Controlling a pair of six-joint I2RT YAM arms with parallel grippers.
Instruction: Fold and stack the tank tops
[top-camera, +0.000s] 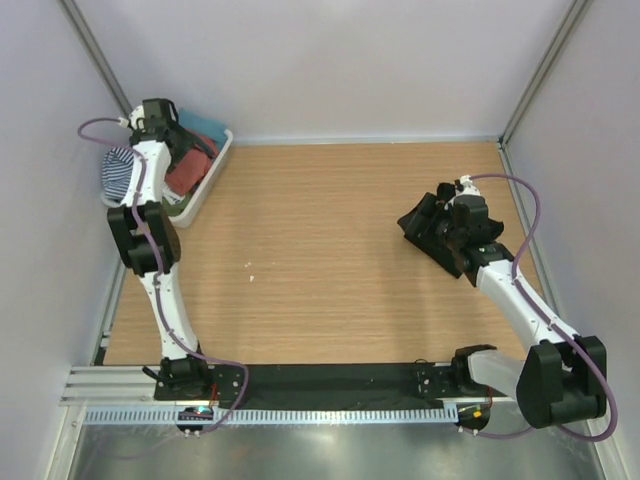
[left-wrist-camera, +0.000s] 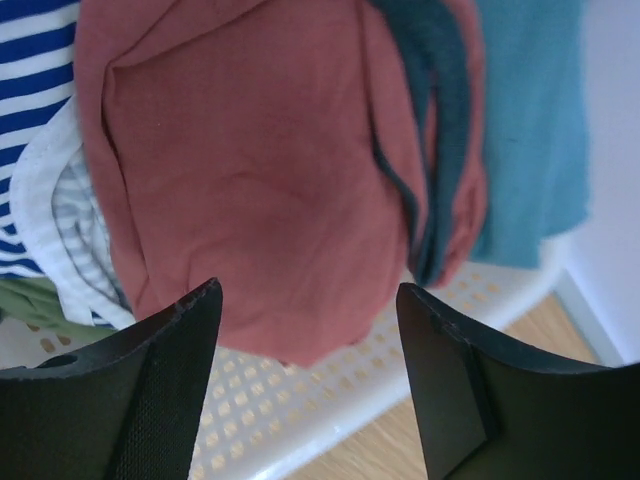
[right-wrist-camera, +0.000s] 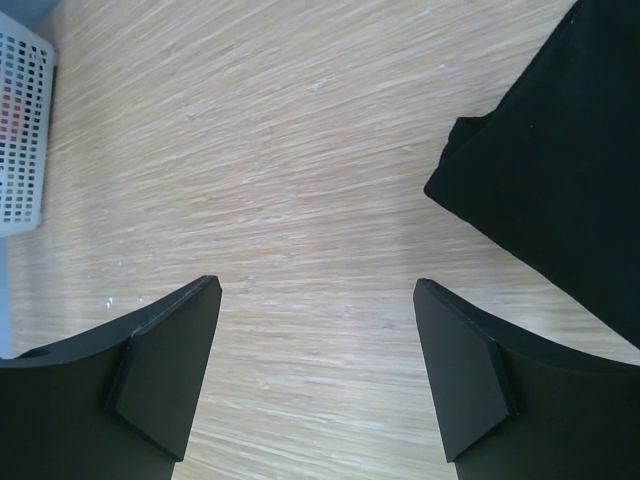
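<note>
Robot lab test cell: plain white panel walls, aluminium frame posts, wood worktop, left arm and right arm bolted to base rail.

Wood-grain table, light oak laminate, grain running left-right. Two items sit directly on it. The white plastic basket is in the far-left corner, angled to the table edges, with perforated walls and floor. The black tank top is at mid-right, well apart from the basket, lying flat as a folded block skewed to the grain, with crisp edges in the right wrist view. Small white speck left of centre. Black strip runs along the near edge.
</note>
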